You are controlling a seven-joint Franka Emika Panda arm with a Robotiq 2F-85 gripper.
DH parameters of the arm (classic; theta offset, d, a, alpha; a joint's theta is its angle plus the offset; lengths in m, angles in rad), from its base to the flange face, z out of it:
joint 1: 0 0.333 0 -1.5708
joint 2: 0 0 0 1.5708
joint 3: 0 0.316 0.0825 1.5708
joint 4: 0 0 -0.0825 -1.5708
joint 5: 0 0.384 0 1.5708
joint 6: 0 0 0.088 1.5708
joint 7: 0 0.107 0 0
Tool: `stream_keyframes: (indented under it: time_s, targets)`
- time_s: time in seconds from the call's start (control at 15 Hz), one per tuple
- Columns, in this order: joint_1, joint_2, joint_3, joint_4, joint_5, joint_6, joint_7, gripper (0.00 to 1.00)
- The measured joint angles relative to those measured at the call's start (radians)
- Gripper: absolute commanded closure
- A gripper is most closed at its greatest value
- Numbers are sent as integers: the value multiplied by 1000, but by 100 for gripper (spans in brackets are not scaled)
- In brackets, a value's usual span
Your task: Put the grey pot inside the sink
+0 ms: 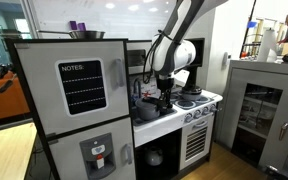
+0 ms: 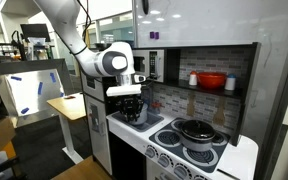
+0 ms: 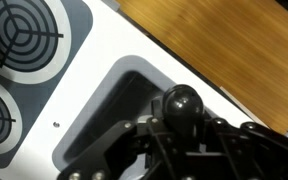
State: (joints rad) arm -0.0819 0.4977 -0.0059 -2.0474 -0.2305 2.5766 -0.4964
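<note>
My gripper (image 3: 181, 128) hangs over the sink (image 3: 119, 95) of the white toy kitchen and is shut round the black handle of the grey pot. The pot's body is hidden under my fingers in the wrist view. In both exterior views the gripper (image 1: 164, 93) (image 2: 130, 100) is low over the sink with a dark shape, the pot (image 2: 134, 112), beside it. I cannot tell whether the pot touches the sink's bottom.
A second dark lidded pot (image 2: 196, 130) (image 1: 189, 100) stands on the stove to one side of the sink. Two burners (image 3: 24, 35) lie next to the basin. A red bowl (image 2: 212, 81) sits on the back shelf. The toy fridge (image 1: 81, 85) stands on the sink's other side.
</note>
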Motion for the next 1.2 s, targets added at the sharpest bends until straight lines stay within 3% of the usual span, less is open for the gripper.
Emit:
stream_keyframes:
  time_s: [0.53,1.2]
  targets:
    - [-3,73,-6,61,-55,-1,-9,91]
    - [-17,84,-12,69,-116,10,-116,91]
